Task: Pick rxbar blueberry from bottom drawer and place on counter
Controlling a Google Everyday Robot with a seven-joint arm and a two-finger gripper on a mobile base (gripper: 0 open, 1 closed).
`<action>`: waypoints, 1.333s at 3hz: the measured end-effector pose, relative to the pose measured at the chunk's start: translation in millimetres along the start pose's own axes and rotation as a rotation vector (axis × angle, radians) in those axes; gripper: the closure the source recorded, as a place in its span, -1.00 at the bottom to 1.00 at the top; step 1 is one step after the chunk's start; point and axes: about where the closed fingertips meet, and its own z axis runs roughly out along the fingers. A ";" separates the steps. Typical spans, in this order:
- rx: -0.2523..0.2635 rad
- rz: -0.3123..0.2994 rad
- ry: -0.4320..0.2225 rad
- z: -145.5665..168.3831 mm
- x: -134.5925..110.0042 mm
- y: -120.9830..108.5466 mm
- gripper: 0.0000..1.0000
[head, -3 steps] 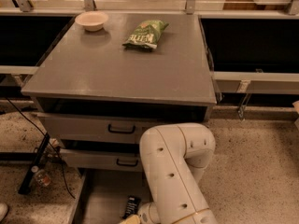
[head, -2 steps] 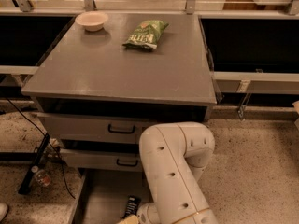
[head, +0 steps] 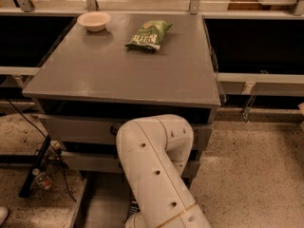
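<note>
1. One grey tabletop (head: 123,75) fills the middle of the view; it is the flat top of a cabinet with three drawers.
2. Two things lie on it. One pale bowl (head: 94,21) sits toward 11 o'clock near the far left corner. One green chip bag (head: 148,34) lies toward 12 o'clock, well apart from the bowl.
3. The two upper drawers (head: 80,127) sit under the tabletop's near edge, each showing a grey front.
4. The one bottom drawer (head: 102,201) is pulled out toward 6 o'clock, and part of its plain grey floor shows to the left of the arm.
5. One white arm (head: 152,175) bends over in front of the cabinet and runs down to the frame's lower edge at 6 o'clock, covering much of the open drawer.
6. The tool (head: 134,220) is down at 6 o'clock, inside the bottom drawer, almost wholly hidden by the arm. I cannot tell whether it is apart, together or clamped on anything.
7. One rxbar blueberry (head: 132,207) shows as a small dark sliver in the bottom drawer, just at the arm's left side and right above the tool. I cannot tell whether the two touch.
8. One small bottle (head: 42,179) lies on the speckled floor (head: 256,175) at 8 o'clock, left of the cabinet.
</note>
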 end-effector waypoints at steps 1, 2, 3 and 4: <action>0.018 0.007 -0.007 0.1 -1.5 -6.7 -1.00; 0.014 -0.036 0.003 1.9 -2.2 9.1 -1.00; 0.054 -0.073 0.015 7.5 -5.0 27.2 -1.00; 0.112 -0.022 0.017 8.5 -5.2 15.7 -1.00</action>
